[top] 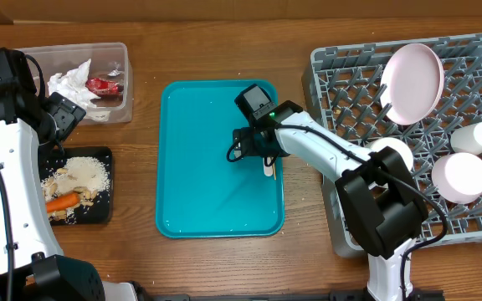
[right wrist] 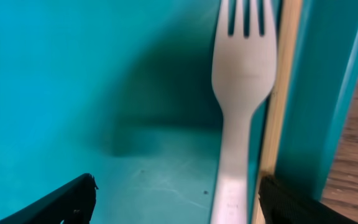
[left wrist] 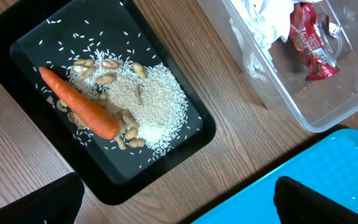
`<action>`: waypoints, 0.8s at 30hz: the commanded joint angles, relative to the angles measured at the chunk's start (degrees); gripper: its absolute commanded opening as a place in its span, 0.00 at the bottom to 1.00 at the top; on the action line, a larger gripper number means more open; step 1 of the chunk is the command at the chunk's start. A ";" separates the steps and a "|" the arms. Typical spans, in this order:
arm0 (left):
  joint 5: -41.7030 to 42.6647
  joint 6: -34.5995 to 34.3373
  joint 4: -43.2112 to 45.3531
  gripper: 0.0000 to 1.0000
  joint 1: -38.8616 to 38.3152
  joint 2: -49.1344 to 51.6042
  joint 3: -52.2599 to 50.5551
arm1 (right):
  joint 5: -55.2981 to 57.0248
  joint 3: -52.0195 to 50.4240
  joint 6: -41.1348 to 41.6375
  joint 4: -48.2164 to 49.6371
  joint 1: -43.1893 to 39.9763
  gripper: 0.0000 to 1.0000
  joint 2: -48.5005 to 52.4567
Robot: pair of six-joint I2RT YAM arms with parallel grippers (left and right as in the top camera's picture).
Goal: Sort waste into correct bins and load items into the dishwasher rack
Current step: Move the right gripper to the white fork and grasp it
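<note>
Right gripper (right wrist: 178, 186) spread low over teal tray (right wrist: 73, 74), white fork (right wrist: 241, 81) between its fingers, wooden stick (right wrist: 284, 93) beside one finger, left gripper (left wrist: 179, 183) spread above counter (left wrist: 229, 168), black tray (left wrist: 207, 127) holding carrot (left wrist: 79, 102) just ahead

Teal tray (top: 199, 167) is lying centre of wooden table (top: 224, 50). Crumpled white paper (top: 69, 81) and red wrapper (top: 103, 84) are sitting side by side at 10 o'clock.

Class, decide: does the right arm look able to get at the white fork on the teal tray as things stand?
Probably yes: the right gripper hangs open right over the fork, with nothing on top of it. The wooden stick lies close beside it, so both may get pinched.
</note>
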 commanded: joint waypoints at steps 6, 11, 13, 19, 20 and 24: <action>-0.92 0.28 0.07 1.00 0.20 0.07 1.16 | 0.31 0.76 1.70 0.22 1.68 0.84 1.18; -0.92 0.31 0.09 1.00 0.17 0.07 1.16 | 0.35 0.74 2.71 0.46 2.47 0.69 1.20; -0.90 0.28 0.09 1.00 0.20 0.07 1.16 | 0.55 0.57 3.02 0.48 2.47 0.57 1.20; -0.90 0.28 0.09 1.00 0.17 0.07 1.16 | 1.95 -1.64 4.39 0.98 2.47 0.53 1.22; -0.90 0.31 0.07 1.00 0.20 0.07 1.16 | 2.03 -2.08 4.39 1.03 2.47 0.53 1.22; -0.90 0.31 0.07 1.00 0.17 0.07 1.16 | 2.03 -3.19 4.39 1.09 2.47 0.48 1.25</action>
